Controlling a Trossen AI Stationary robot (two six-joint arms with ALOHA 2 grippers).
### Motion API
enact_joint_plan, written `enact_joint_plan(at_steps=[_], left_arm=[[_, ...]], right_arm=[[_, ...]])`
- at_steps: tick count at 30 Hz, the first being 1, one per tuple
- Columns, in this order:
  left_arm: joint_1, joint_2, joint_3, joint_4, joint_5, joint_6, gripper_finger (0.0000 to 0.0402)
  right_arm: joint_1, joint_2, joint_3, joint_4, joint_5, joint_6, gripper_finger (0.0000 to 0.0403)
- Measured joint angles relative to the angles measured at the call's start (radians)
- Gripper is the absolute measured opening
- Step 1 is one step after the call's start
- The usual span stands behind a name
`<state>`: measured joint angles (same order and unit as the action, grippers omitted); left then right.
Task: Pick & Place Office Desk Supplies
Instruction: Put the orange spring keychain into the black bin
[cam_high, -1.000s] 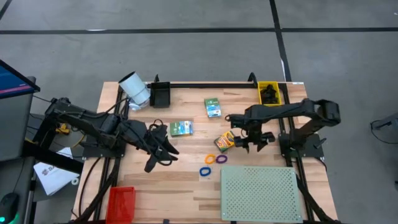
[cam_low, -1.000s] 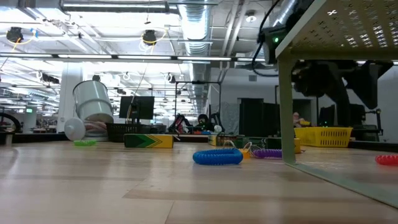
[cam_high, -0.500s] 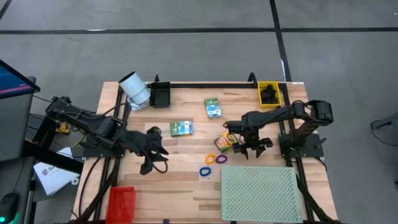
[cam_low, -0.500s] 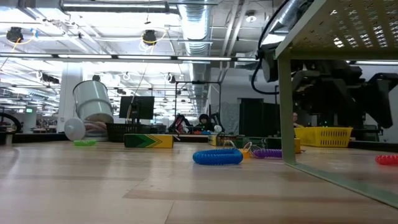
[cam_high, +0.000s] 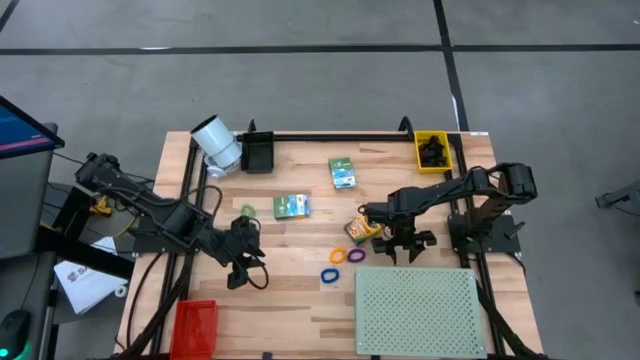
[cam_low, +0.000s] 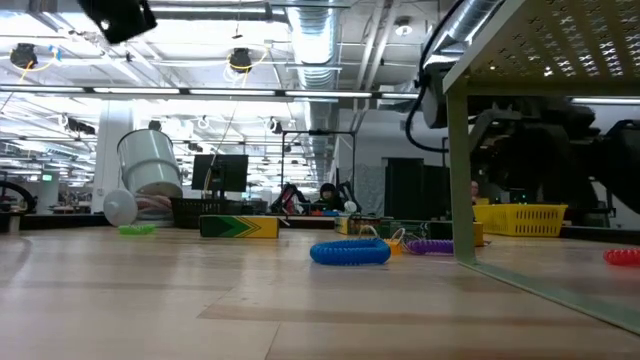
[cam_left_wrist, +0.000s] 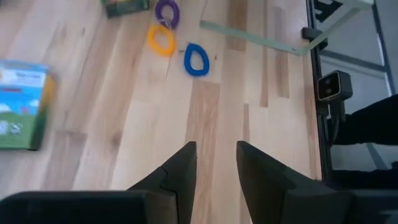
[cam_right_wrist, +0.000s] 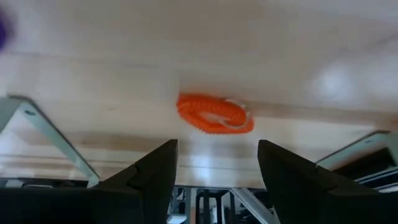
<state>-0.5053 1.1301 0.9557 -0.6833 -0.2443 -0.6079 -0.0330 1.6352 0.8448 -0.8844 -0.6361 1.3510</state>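
On the wooden table lie two green boxes (cam_high: 292, 206) (cam_high: 343, 172), a crayon box (cam_high: 362, 228), and orange (cam_high: 338, 256), purple (cam_high: 357, 255), blue (cam_high: 329, 274) and green (cam_high: 247, 211) rings. Another orange ring (cam_right_wrist: 214, 114) lies on the table under the perforated board (cam_high: 420, 310). My left gripper (cam_high: 240, 272) hangs open above bare wood, left of the blue ring (cam_left_wrist: 196, 60). My right gripper (cam_high: 405, 247) stands open at the board's far edge, between the crayon box and the board. It points toward the orange ring under the board.
A yellow bin (cam_high: 433, 150) with black clips stands at the far right corner. A red bin (cam_high: 195, 325) is at the near left. A white cylinder (cam_high: 217, 143) and a black holder (cam_high: 258, 152) are at the far left. The board's legs (cam_low: 458, 180) stand on the table.
My left gripper has sunk and gone toward the table's near left, uncovering the green ring. My right gripper has sunk and gone toward the near edge, up to the board's far edge. No object has moved.
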Motion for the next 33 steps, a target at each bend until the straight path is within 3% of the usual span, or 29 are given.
enact_joint_plan(at_steps=[7, 17, 33], left_arm=[[-0.014, 0.0, -0.14, 0.177, 0.014, -0.012, 0.0108], [-0.034, 0.0, -0.252, 0.305, 0.014, -0.029, 0.0108], [-0.042, 0.0, -0.268, 0.354, 0.041, -0.037, 0.0108]], right_arm=[[0.061, 0.0, 0.0, 0.064, -0.045, 0.089, 0.0219], [0.071, 0.003, 0.001, 0.097, -0.053, 0.126, 0.0219], [0.079, 0.152, 0.001, 0.154, -0.048, 0.02, 0.0219]])
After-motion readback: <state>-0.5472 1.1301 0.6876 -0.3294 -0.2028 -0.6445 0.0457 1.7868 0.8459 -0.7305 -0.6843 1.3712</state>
